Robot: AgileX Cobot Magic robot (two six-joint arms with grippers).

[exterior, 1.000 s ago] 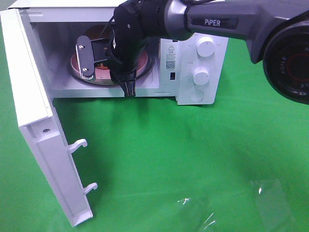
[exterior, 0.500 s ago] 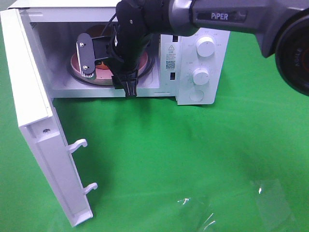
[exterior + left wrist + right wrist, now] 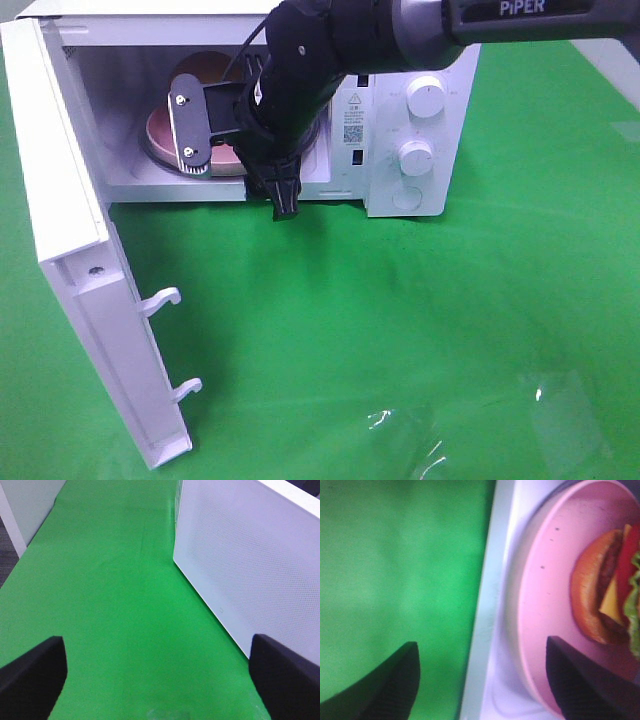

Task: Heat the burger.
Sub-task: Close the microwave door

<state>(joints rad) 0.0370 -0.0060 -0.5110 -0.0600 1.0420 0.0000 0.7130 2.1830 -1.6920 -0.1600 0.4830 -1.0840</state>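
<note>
Right wrist view, and the worry is plain: one dark finger of the right gripper (image 3: 481, 642) hangs over the rim of the round pink speckled plate (image 3: 545, 580). If the arm pulls out low or crooked, that finger could hook the rim and drag the plate towards the sill. I can't tell whether it is touching.

The right jaws stand wide apart with nothing between them, one finger over the plate and the other out over the bright green table cloth (image 3: 395, 570). No grip on anything.

And there's the burger (image 3: 607, 597), a golden-brown bun with red tomato, green lettuce, a dark patty and yellow cheese. It sits on the plate, apart from both fingers, inside the white box microwave oven (image 3: 420, 150).

Exterior high view now: the right gripper (image 3: 238, 165) is at the oven's mouth and the black arm partly blocks the burger. Part of the brown bun and of the plate (image 3: 160, 128) shows past it.

The white hinged microwave door (image 3: 70, 230) stands fully swung out. Swing it shut before the arm is clear and it would strike the arm, so I judge that the next hazard.

Left wrist view: the left gripper (image 3: 157, 640) has its jaws spread wide and empty, low over the cloth. It is near a white dotted panel (image 3: 250, 570) that I take to be the door's outer face. By my reckoning the loading is done; closing and starting remain.
</note>
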